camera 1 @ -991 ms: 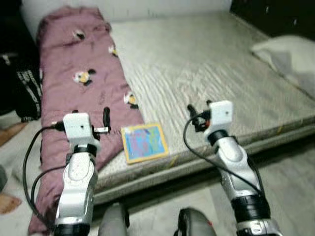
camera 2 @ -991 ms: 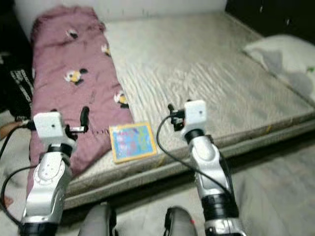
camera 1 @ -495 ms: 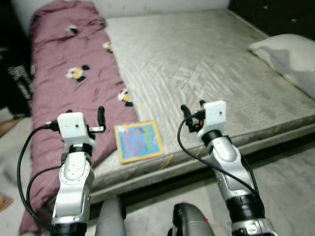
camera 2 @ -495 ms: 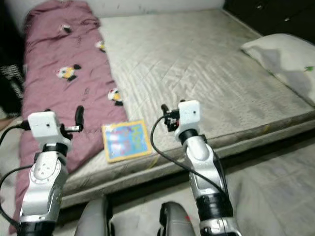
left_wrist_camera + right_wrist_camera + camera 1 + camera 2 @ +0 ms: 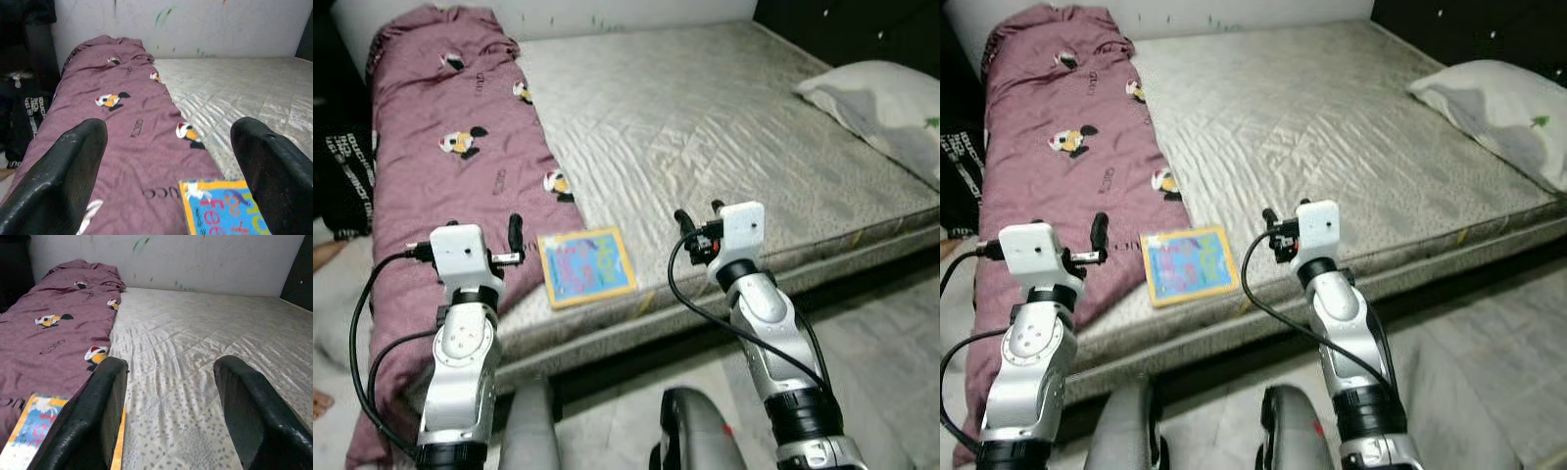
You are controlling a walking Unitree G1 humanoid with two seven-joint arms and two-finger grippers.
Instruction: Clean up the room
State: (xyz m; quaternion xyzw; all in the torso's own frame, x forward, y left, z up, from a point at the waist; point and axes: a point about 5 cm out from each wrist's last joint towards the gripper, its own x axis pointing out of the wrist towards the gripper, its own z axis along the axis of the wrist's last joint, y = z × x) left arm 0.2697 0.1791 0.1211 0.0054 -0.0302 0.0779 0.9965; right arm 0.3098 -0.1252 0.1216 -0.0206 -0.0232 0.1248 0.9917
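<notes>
Now your left pincer [image 5: 515, 242] and right pincer [image 5: 696, 227] both stand with fingers spread and empty, raised before you at the bed's near edge. Between them the bright picture book [image 5: 584, 266] lies flat on the mattress [image 5: 724, 137], its left edge touching the purple blanket [image 5: 450, 166], with a pillow [image 5: 886, 103] far right. Over the last second your view has swung slightly, so the book now sits a little further left and higher; you are turning right, I judge, away from it

Low bed [image 5: 724, 127] w/ bare grey mattress, white wall [image 5: 195, 259], grey floor [image 5: 1489, 372].
</notes>
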